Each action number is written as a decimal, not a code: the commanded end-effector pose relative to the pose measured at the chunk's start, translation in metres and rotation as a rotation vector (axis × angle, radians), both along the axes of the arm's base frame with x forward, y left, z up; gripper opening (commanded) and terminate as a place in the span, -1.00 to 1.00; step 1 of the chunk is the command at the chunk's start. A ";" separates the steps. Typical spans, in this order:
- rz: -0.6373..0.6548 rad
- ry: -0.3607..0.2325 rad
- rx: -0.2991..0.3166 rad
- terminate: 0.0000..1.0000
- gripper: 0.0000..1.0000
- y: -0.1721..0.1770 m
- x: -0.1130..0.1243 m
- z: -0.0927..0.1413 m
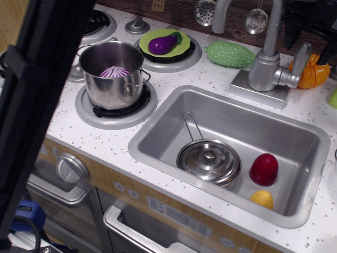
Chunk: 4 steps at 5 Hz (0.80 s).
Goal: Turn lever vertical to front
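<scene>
Nearest the camera, a dark out-of-focus post crosses the left side, and the stove front with its round grey knob (71,167) sits below the counter edge. Further in, the sink (152,138) holds a lidded pan (209,161), a red piece and a small yellow one; left of it a steel pot (112,74) stands on a burner. Behind the sink the tap (263,66) rises from its square base, and the lever (300,58) stands on the stubby joint at the right side of the tap's body. Its long axis runs nearly upright, tip leaning slightly right, paddle pointing up. At the far top right corner the gripper (311,23) hangs just above the lever's tip, apart from it, fingers spread and holding nothing. The lever lies straight below the gripper, so I judge the coming move to be a short descent.
</scene>
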State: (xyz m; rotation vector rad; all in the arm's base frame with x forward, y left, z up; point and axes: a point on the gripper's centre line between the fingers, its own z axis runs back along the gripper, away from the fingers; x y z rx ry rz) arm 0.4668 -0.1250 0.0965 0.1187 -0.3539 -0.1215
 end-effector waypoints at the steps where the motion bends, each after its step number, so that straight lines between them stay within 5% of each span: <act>1: 0.030 -0.060 -0.028 -1.00 -1.00 0.007 0.009 0.026; 4: 0.124 -0.078 -0.010 -1.00 -1.00 -0.011 -0.017 0.019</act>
